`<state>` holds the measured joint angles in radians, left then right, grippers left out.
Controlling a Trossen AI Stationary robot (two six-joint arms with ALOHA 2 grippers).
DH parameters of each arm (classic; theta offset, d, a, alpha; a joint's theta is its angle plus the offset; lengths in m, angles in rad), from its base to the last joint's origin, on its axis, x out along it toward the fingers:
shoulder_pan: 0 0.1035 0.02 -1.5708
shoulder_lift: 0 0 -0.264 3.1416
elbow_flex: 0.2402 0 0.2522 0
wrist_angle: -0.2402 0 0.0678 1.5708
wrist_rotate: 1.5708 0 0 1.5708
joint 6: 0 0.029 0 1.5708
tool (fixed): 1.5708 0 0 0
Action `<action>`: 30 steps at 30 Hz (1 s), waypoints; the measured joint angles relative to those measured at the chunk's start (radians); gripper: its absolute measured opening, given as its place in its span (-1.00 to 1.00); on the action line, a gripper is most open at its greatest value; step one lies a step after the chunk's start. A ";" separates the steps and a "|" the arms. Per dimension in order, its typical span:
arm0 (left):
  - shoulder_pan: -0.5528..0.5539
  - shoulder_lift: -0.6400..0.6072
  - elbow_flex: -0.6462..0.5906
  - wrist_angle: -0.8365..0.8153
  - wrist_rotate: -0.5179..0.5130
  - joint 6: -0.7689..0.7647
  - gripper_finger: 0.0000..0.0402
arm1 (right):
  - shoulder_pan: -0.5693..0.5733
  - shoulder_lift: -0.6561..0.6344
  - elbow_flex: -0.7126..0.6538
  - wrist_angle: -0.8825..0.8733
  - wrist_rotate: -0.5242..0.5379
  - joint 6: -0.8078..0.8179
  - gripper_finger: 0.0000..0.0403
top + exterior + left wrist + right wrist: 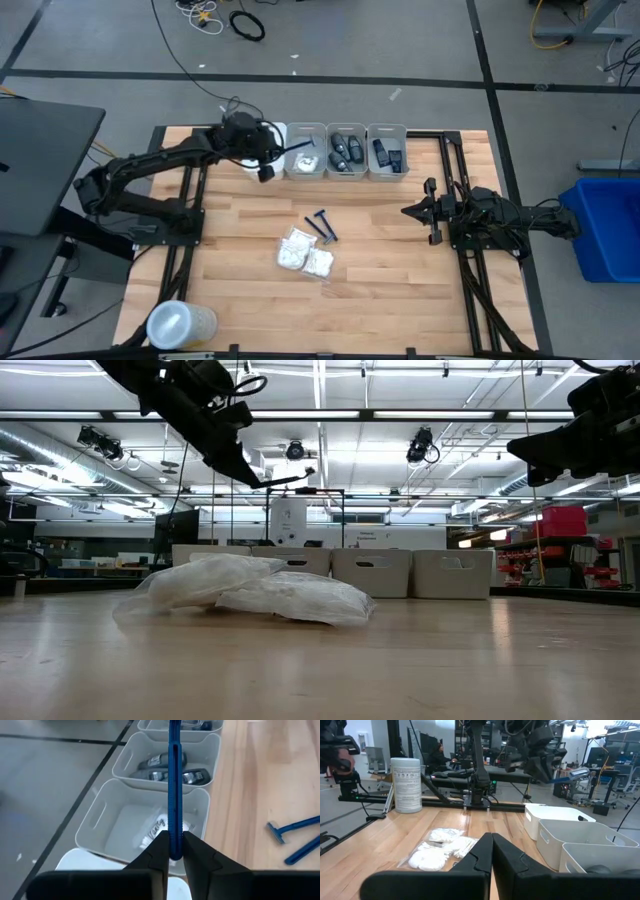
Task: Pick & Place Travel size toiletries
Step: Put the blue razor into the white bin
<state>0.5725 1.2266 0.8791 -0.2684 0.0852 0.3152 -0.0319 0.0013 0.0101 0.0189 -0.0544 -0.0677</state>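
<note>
Left end effector (175, 851): pinching a razor (174, 785) above the bins (145, 815).
Right end effector (491, 851): pressed together, over the bench (400, 270).
Packets (305, 255): mid-bench.

left gripper (174, 854) clamped (raised), right gripper (491, 851) closed

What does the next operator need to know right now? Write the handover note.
Left gripper: shut on a blue razor, held over the row of white bins at the table's far edge.
Right gripper: shut, holding nothing, waiting at the right side.
Done: one bin holds a white packet; two others hold small dark containers.
Left: drop the held razor, then clear two razors and the white packets at mid-table.
</note>
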 joint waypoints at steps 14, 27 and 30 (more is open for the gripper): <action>0.102 0.001 0.000 -0.113 -0.152 -0.181 -0.76 | 0.000 0.000 0.000 0.000 0.000 0.000 -0.93; 0.168 0.002 0.000 -0.171 -0.180 -0.302 -0.75 | 0.000 0.000 0.000 0.000 0.000 0.000 -0.93; 0.169 0.002 0.000 -0.171 -0.180 -0.334 -0.76 | 0.000 0.000 0.000 0.000 0.000 0.000 -0.93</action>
<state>0.7414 1.2285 0.8791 -0.4396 -0.0952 -0.0187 -0.0319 0.0017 0.0101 0.0188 -0.0544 -0.0681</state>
